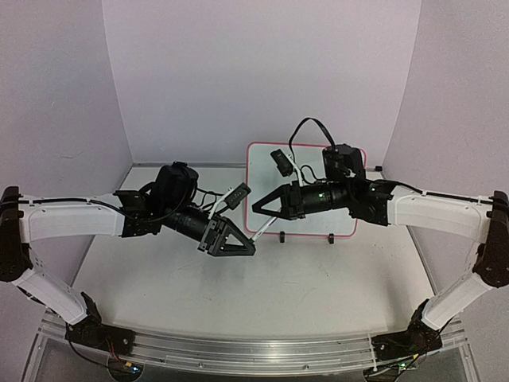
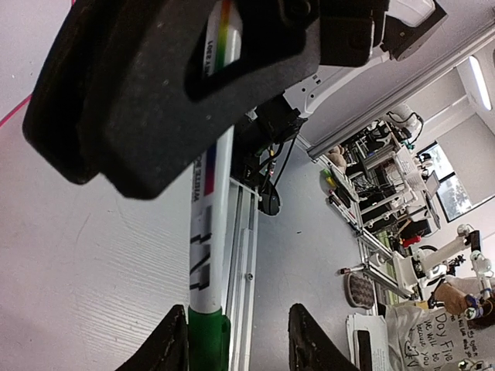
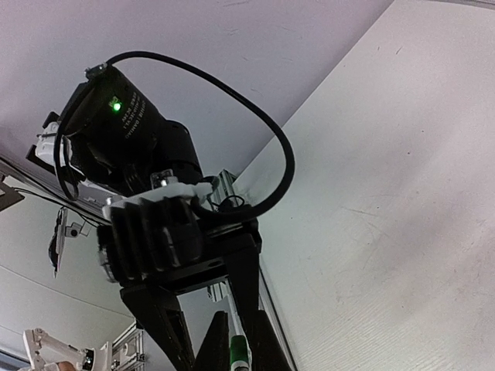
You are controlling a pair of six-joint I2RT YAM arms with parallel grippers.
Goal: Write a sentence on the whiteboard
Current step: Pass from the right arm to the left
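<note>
Right gripper (image 1: 256, 208), at the frame's centre, was clamped on the white marker (image 1: 267, 224); left gripper (image 1: 248, 247), just below it, had its 2 fingers (image 2: 166, 344) parted around the green cap (image 2: 209, 340). Above them, right of centre, the whiteboard (image 1: 264, 169) stood upright on 2 black feet (image 1: 283, 236).

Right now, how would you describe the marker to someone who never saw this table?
Find the red-rimmed whiteboard at the back. Just in front, the left pincer and the right pincer meet at the marker. It is the only thin white stick, with a green end.
</note>
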